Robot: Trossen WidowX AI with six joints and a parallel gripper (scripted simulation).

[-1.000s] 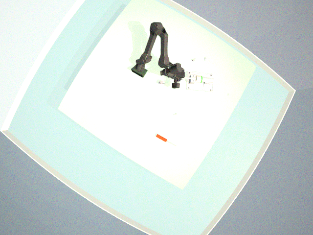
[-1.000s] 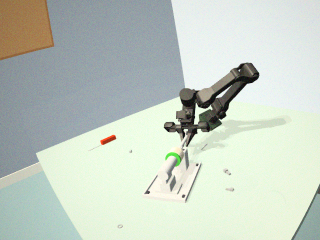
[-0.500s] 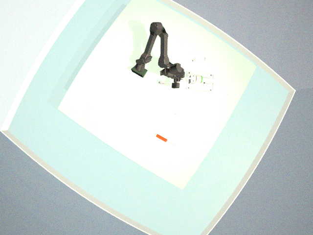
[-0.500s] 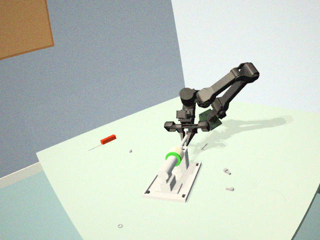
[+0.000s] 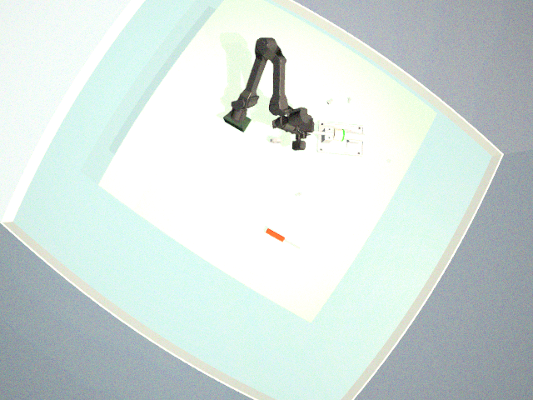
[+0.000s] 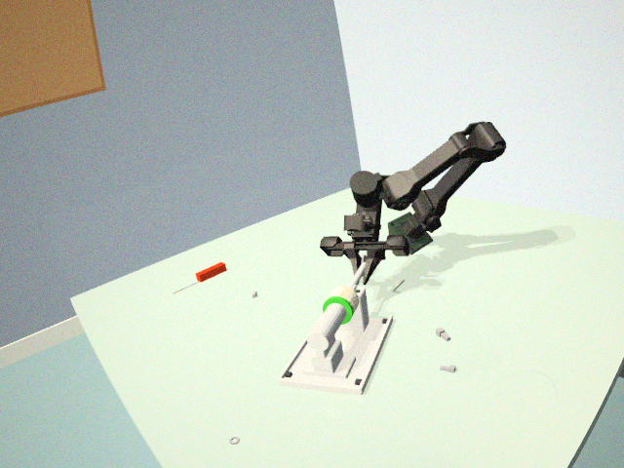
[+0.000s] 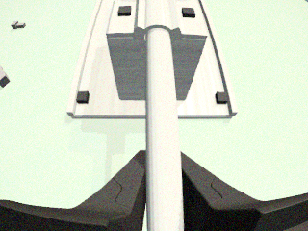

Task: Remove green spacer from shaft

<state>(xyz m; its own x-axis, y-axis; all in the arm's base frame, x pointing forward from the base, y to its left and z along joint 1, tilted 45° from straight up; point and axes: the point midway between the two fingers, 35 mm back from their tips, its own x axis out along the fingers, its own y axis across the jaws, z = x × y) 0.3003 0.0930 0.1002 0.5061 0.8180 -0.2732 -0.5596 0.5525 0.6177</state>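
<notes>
My gripper is shut on the pale shaft, its fingers on both sides of it, just outside the white base plate. The shaft runs through a notched support block. The green spacer is up in line with the shaft, between a cream ring-like part on the gripper side and a thick white cylinder on the far side. Whether the spacer touches either is too small to tell. The shaft's far end is hidden.
A red-handled screwdriver lies far from the fixture. Two bolts lie beside the plate. A washer, a small nut-like piece and a thin dark rod also lie on the table.
</notes>
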